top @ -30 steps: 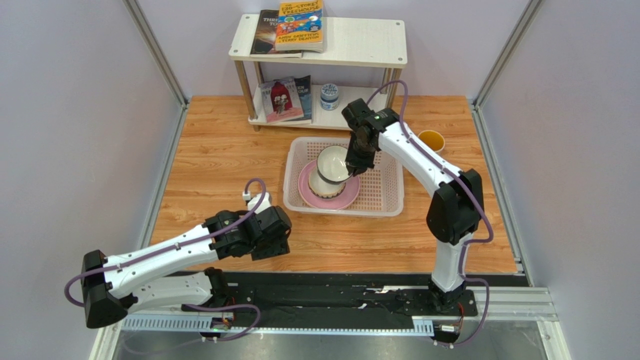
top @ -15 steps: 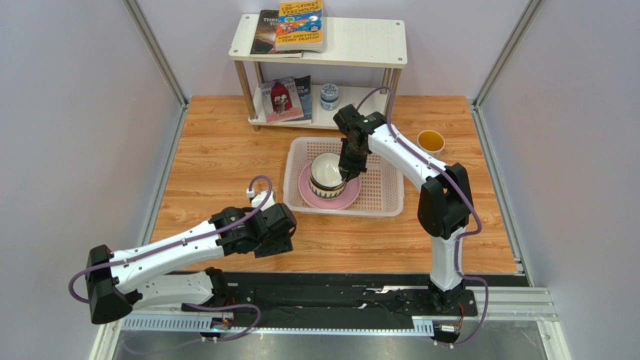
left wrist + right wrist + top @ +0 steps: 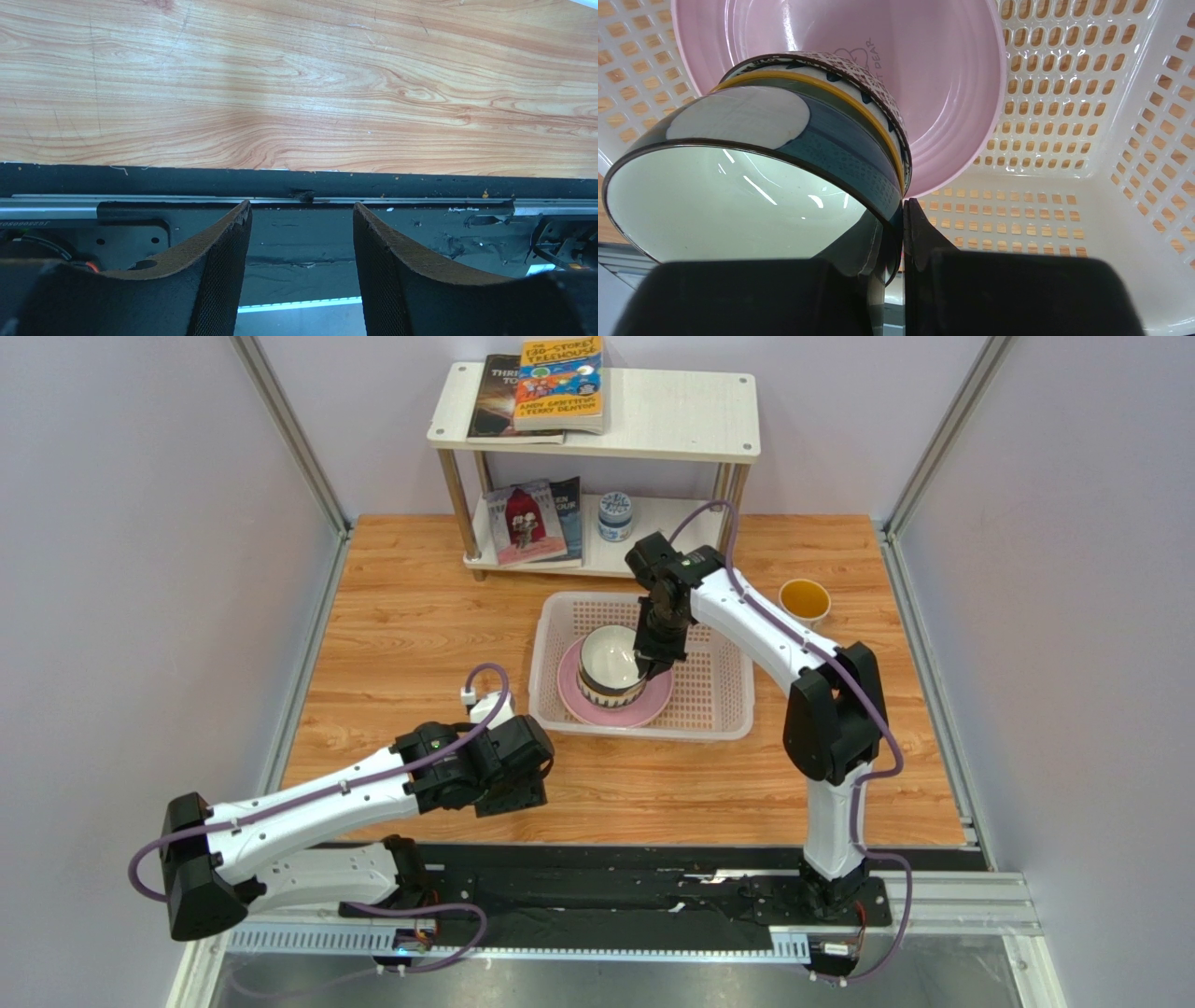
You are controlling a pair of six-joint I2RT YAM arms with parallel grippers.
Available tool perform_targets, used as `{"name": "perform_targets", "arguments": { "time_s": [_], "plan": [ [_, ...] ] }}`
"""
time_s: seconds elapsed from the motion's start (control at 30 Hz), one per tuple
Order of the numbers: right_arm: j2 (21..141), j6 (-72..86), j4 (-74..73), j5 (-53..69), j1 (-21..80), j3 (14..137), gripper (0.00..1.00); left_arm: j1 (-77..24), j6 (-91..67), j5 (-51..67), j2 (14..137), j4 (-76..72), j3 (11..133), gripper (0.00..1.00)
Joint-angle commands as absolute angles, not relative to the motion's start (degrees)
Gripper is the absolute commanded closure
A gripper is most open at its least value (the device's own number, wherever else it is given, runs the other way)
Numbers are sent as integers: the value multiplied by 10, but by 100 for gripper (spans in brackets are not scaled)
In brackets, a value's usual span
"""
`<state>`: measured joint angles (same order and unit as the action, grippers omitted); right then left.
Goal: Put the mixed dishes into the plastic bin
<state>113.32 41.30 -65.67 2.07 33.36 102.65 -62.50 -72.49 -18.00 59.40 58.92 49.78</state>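
Placement hinges on tilt: your right end effector (image 3: 901, 210) is clamped on the rim of the grey patterned bowl (image 3: 773, 168), which hangs to its left over the pink plate (image 3: 934, 70) in the plastic bin (image 3: 1046, 203) (left end effector (image 3: 300, 231): apart, near edge of the surface (image 3: 281, 84)).

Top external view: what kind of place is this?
Most likely a robot test cell, not a home: the left arm and right arm bolted to a black rail, plain panel walls closing in the wooden table, and staged props, a shelf and a plastic bin.
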Motion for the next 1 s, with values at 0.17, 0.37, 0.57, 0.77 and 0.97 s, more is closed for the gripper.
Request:
{"name": "perform_targets", "arguments": {
  "time_s": [0.17,0.37,0.57,0.77,0.97],
  "plan": [
    [1057,408,-671,49,345,1036,100,-624,-719,-179,591,580,495,40],
    [1083,398,-685,51,346,1043,99,-624,-719,-179,591,575,494,40],
    [1102,396,-673,51,352,1028,97,-624,-722,-179,585,578,489,40],
    [1116,396,-666,47,355,1034,96,-624,-723,-180,577,582,482,40],
    [1139,391,-680,28,355,1071,95,-624,-724,-182,573,585,483,40]
  ]
}}
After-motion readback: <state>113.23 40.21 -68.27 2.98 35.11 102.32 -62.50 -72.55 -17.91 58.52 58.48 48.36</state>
